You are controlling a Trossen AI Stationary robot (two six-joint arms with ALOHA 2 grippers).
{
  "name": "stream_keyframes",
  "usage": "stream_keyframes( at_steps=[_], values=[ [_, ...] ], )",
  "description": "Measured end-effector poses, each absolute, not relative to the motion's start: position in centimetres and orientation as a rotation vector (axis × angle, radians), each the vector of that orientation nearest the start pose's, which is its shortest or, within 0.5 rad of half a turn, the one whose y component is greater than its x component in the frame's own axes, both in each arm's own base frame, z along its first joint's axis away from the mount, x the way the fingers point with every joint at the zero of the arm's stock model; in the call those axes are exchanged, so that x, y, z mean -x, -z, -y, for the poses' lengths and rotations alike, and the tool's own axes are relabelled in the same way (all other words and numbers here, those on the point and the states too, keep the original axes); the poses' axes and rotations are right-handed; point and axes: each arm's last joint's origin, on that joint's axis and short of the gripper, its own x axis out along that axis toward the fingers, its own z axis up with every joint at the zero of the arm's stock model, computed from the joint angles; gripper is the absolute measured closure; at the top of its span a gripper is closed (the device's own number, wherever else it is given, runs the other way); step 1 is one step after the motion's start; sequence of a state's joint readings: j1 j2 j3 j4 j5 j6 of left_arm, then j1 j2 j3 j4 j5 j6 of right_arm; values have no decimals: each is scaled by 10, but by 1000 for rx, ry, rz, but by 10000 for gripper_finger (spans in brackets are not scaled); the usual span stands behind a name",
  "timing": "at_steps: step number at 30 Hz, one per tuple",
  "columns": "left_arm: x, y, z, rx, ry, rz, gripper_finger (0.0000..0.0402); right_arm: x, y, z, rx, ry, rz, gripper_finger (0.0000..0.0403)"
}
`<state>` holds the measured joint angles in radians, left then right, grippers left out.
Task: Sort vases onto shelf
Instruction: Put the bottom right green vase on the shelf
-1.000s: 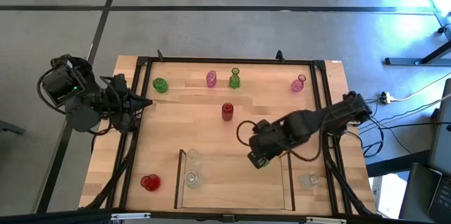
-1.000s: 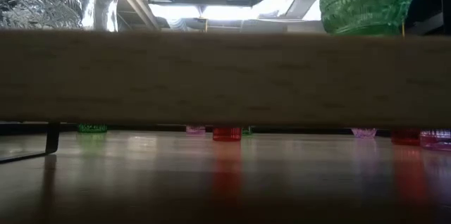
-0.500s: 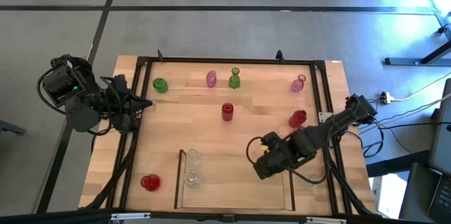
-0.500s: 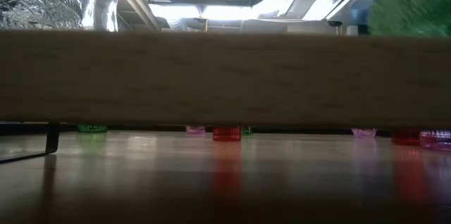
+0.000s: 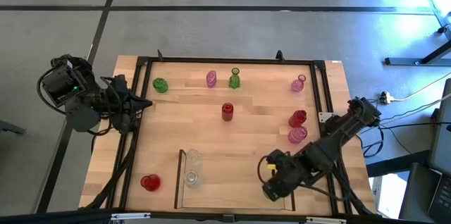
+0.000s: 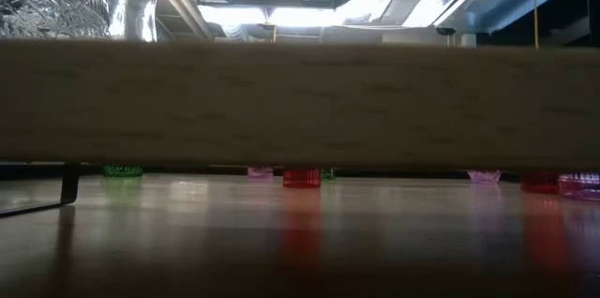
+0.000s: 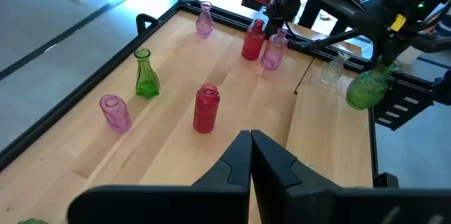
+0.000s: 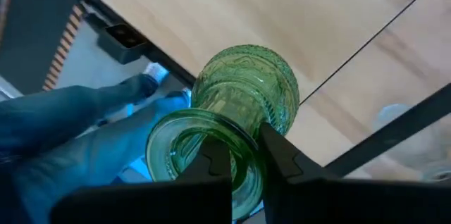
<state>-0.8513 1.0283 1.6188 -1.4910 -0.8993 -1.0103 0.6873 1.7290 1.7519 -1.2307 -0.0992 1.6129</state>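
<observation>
On the wooden table [image 5: 232,132], near edge centre — shelf [image 5: 182,182]: low dark-edged frame with a light wood floor.
Left arm: parked off the table's left edge; left gripper [image 7: 251,143] with its fingers pressed together on nothing, facing across the tabletop.
Right arm: stretched from the right edge toward the shelf's right end, over the near part of the table.
Right gripper [image 8: 243,157]: fingers pinched nearly together on the rim of a green vase [image 8: 236,122], carried above the wood by the shelf's right-hand edge; the left wrist view shows that vase [image 7: 366,90] hanging clear of the table.
Shelf contents: two clear vases [image 5: 192,168] in the left column, one behind the other.
Clear vase outside [image 7: 331,72]: just beyond the shelf's right end.
Red vases: one at table centre [image 5: 227,111], one by the right edge [image 5: 297,118], one squat by the near left corner [image 5: 149,182].
Pink vases: one beside the right-edge red [image 5: 297,135], one at far right [image 5: 299,83], one at far middle [image 5: 211,78].
Green vases on table: narrow-necked one [image 5: 234,78] beside the far-middle pink; round one [image 5: 160,85] at far left.
</observation>
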Motion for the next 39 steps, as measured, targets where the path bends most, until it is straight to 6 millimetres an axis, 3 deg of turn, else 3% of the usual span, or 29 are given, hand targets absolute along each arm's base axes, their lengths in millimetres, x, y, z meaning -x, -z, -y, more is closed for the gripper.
stream_keyframes(
  at_steps=[8,16,39],
  values=[
    [-88,-450,66,307,-309,-465,401,-256,-339,-235,-1034,400,-1298,390],
    [-89,-450,67,313,-311,-455,401,-265,-317,-249,-1009,434,-1359,390],
    [-96,-448,75,295,-315,-466,401,-257,-310,-256,-1032,540,-1371,384]
  ],
)
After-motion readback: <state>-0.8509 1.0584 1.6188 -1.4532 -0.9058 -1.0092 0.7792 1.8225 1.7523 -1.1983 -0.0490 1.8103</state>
